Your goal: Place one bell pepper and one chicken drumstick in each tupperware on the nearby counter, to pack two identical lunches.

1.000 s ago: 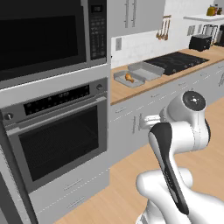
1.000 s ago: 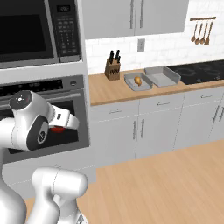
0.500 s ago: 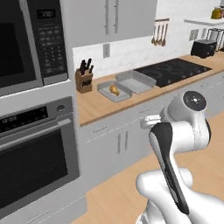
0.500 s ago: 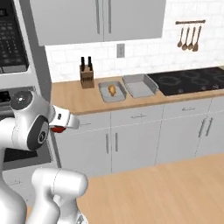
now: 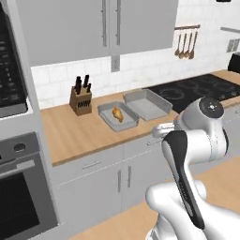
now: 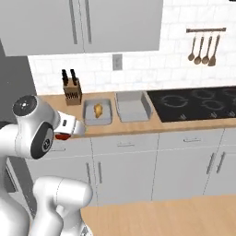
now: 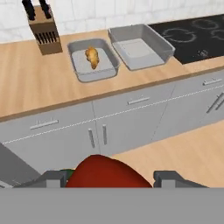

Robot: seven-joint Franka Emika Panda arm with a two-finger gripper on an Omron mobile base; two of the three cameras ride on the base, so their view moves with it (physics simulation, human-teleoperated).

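- Red bell pepper (image 7: 106, 172) sits between our gripper (image 7: 106, 178) fingertips, pinched on both sides
- We see two grey tupperware trays side by side on the wooden counter (image 7: 26, 83), well ahead of the hand
- Left tupperware (image 7: 78, 70) holds a chicken drumstick (image 7: 92, 57); right tupperware (image 7: 140, 52) lies beside it

Left base view looks from behind the arm's left, forward and down over the counter (image 5: 84, 133); right base view takes the same stretch from the other side, a bit squarer on. Hand view peers from the hand, angled down, and all three share the two tupperware (image 7: 89, 70) trays and the knife block (image 6: 72, 90).
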